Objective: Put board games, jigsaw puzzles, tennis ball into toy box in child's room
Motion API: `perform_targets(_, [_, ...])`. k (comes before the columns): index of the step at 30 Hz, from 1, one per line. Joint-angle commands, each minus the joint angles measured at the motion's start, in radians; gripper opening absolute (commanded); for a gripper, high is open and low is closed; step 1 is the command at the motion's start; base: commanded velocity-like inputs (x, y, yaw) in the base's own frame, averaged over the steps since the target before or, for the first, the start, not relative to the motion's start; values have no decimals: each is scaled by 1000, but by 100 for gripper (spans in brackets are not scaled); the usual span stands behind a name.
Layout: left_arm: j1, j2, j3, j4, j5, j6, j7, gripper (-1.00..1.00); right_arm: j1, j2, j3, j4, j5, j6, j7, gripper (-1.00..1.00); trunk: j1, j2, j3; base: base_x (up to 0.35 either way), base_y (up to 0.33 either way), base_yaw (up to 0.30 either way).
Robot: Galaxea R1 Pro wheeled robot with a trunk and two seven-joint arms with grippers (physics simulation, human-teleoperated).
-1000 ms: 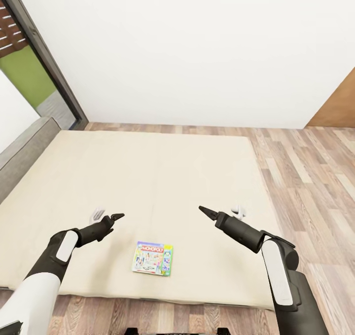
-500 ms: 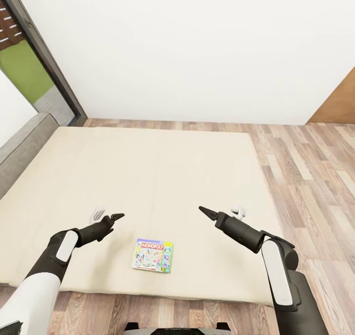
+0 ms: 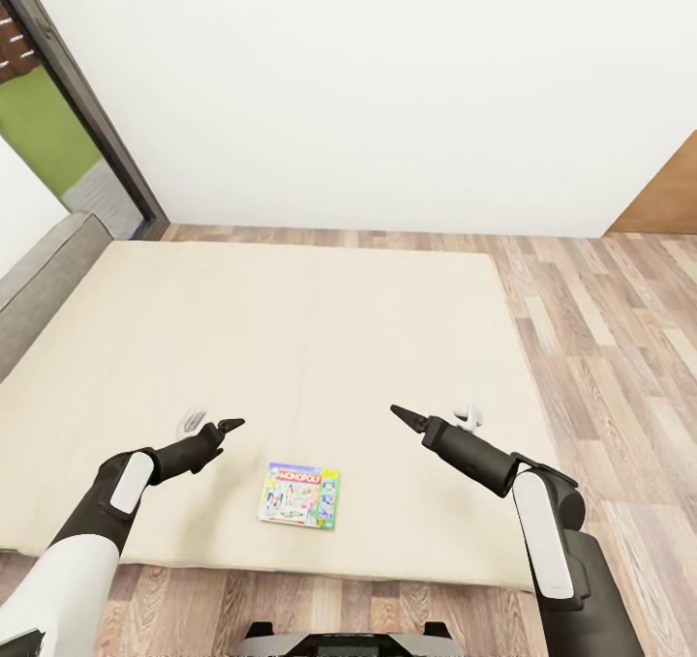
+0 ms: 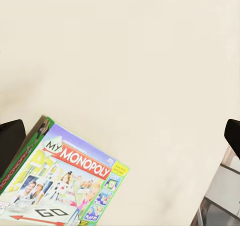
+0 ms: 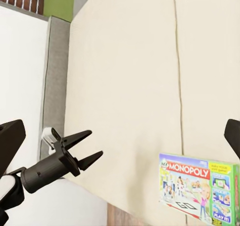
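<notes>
Bed point(image 3: 290, 347) with a plain cream cover takes up most of the head view, set on the wood-plank floor point(image 3: 600, 328) before a white wall point(image 3: 387, 86), and a single board game point(image 3: 299, 495) (a pale green Monopoly box) lies flat on it close to the bed's near edge. The left gripper point(image 3: 232, 425) and the right gripper point(image 3: 399, 413) hang above the bed on either side of the box, neither touching it; both are empty, with the right one's fingers spread apart. From the left wrist view the board game point(image 4: 60, 183) rests on the bed's cover with its printed lid up, the dark fingertips point(image 4: 10, 143) standing wide apart and clear of it. From the right wrist view the board game point(image 5: 200, 192) sits by the bed's edge, and the left gripper point(image 5: 92, 147) hovers above the bed with its fingers parted, gripping nothing
</notes>
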Motion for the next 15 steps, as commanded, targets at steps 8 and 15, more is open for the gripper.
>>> perform_targets(8, [-1,-1,4,0,1,7,-3,100,-1,1,-3,2,2,3,4,100,0,-2,-15,0,0,0])
perform_targets(15, [-1,-1,4,0,1,7,-3,100,-1,1,-3,3,2,1,3,100,0,-2,-26,0,0,0])
